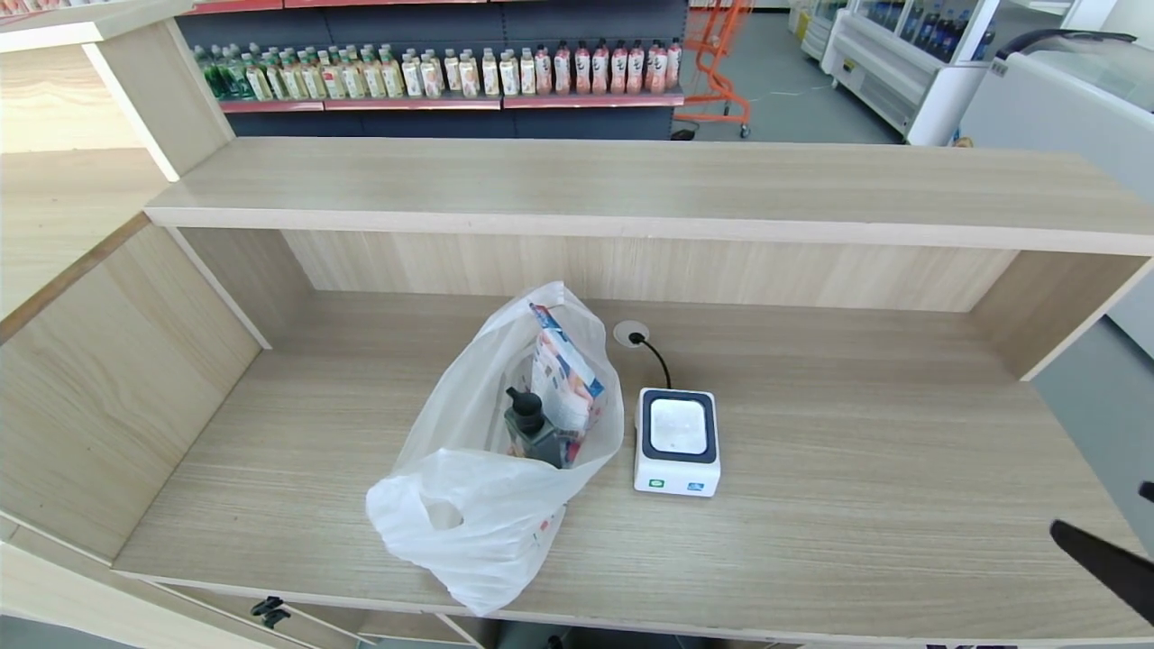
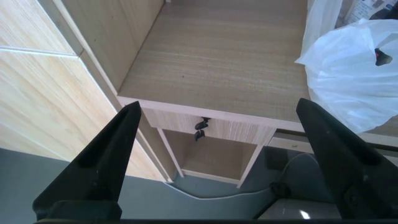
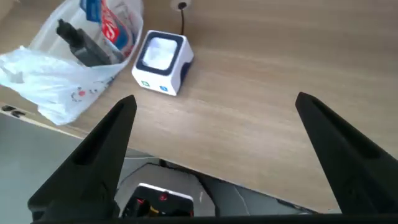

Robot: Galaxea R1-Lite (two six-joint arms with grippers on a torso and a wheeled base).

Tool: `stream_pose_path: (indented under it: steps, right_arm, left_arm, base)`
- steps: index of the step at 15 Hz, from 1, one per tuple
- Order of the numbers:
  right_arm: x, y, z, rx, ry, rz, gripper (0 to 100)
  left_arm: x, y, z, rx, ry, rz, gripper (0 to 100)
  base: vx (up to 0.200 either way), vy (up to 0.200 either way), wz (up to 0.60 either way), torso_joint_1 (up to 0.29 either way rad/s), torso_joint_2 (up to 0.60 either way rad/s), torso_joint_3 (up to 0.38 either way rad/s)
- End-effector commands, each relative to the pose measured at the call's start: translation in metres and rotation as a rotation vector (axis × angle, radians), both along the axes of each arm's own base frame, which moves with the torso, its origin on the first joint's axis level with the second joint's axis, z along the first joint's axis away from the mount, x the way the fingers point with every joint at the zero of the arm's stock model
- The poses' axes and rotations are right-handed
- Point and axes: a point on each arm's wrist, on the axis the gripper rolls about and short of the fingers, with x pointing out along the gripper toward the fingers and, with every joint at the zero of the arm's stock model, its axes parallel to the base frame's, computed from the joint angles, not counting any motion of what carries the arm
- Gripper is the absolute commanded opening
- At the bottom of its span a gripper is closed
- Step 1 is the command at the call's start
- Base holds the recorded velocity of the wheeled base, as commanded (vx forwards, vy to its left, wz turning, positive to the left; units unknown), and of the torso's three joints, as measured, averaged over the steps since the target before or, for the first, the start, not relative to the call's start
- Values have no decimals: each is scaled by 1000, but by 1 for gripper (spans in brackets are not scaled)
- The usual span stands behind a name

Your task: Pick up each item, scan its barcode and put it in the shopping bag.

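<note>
The left pincer (image 2: 219, 106) and right pincer (image 3: 216, 98) are spread wide, nothing gripped. Beyond the right pincer, the bag (image 3: 53, 74) is seen on the counter (image 3: 261, 118) just beside the scanner (image 3: 161, 62); the bottle (image 3: 86, 48) and packet (image 3: 115, 26) inside are partly hidden.

The left tool (image 2: 217, 106) has two matte black fingers (image 2: 99, 168), broad at the base and narrowing to blunt tips. The right tool (image 3: 216, 98) has the same black, wedge-shaped pair.
</note>
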Motion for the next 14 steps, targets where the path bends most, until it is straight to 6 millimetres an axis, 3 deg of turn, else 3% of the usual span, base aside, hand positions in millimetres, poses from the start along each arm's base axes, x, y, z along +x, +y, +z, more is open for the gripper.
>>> stream_pose_path:
  steps: [1,3,9,10,14]
  right_arm:
    - [-57,-10,-79,-47,-100,-172,100]
    - [-75,-10,-102,-72,-168,-207,100]
    - [-75,-10,-101,-54,-168,-216,100]
    - [-75,-10,-102,-51,-166,-218,0]
    - [-75,-10,-102,-47,-165,-218,0]
  left_arm:
    - [0,0,0,0,0,0,100]
    - [0,0,0,0,0,0,100]
    - [0,0,0,0,0,0,100]
    - [0,0,0,0,0,0,100]
    - [0,0,0,0,0,0,100]
  base:
    - [0,0,0,0,0,0]
    - [0,0,0,0,0,0]
    - [0,0,0,0,0,0]
    - [0,0,0,0,0,0]
    - [0,0,0,0,0,0]
